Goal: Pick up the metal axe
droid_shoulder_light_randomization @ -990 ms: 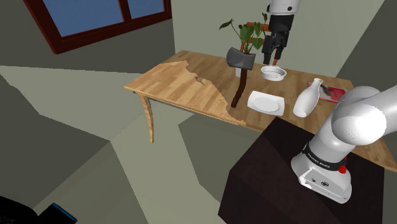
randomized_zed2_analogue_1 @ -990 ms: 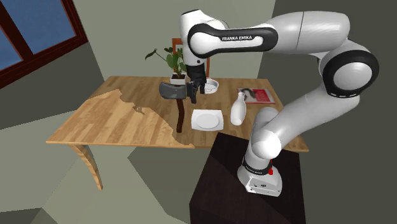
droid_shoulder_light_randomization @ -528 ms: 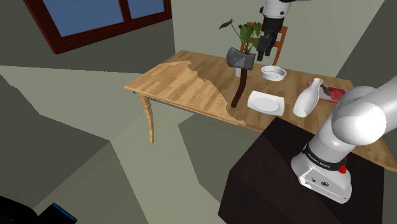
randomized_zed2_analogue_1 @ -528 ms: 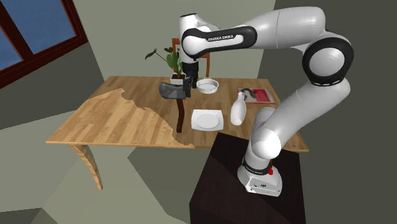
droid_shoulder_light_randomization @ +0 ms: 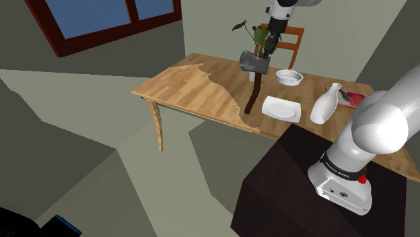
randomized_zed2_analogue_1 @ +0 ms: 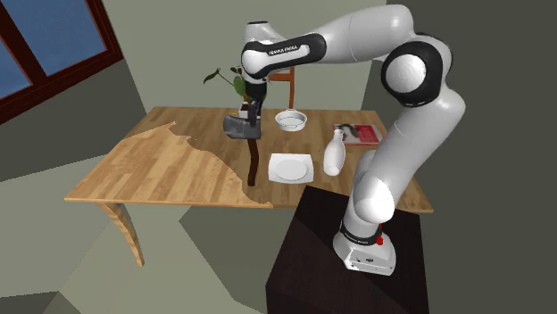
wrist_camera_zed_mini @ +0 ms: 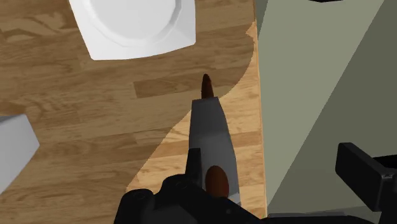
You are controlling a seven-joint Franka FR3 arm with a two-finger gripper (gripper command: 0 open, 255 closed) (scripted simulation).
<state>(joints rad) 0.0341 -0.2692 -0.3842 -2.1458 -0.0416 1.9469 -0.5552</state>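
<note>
The axe (droid_shoulder_light_randomization: 254, 64) stood on end on the wooden surface (droid_shoulder_light_randomization: 188, 87), its dark handle planted near the front edge just beside a white plate (droid_shoulder_light_randomization: 281, 108) and its grey head at the top. A potted plant (droid_shoulder_light_randomization: 254, 32) stood behind it, and a small bowl (droid_shoulder_light_randomization: 290, 77) and a white bottle (droid_shoulder_light_randomization: 325, 104) sat further along.

The arm (randomized_zed2_analogue_1: 357, 36) had the jaws right above the head, on the plant's side of it. They were apart and clamped on nothing. In the wrist view the head (wrist_camera_zed_mini: 210, 137) lay against the inner side of one finger, while the other finger hung well off, over the floor beyond the surface's edge. Whether that near finger touched the metal, I could not tell.

To my eye the axe would be stiff and badly top-heavy, with nearly all its weight in the head. Balanced on its handle end like that, a light knock would probably tip it over. The head's cheeks taper to a wedge and looked smooth, so jaws closing there might slide off. The handle (randomized_zed2_analogue_1: 253, 161) seemed the safer place, taken just under the head and squarely across its narrow width. A grip near the weight would give the axe little leverage to swing or twist. First the head needed to sit midway between the jaws, not against one of them.
</note>
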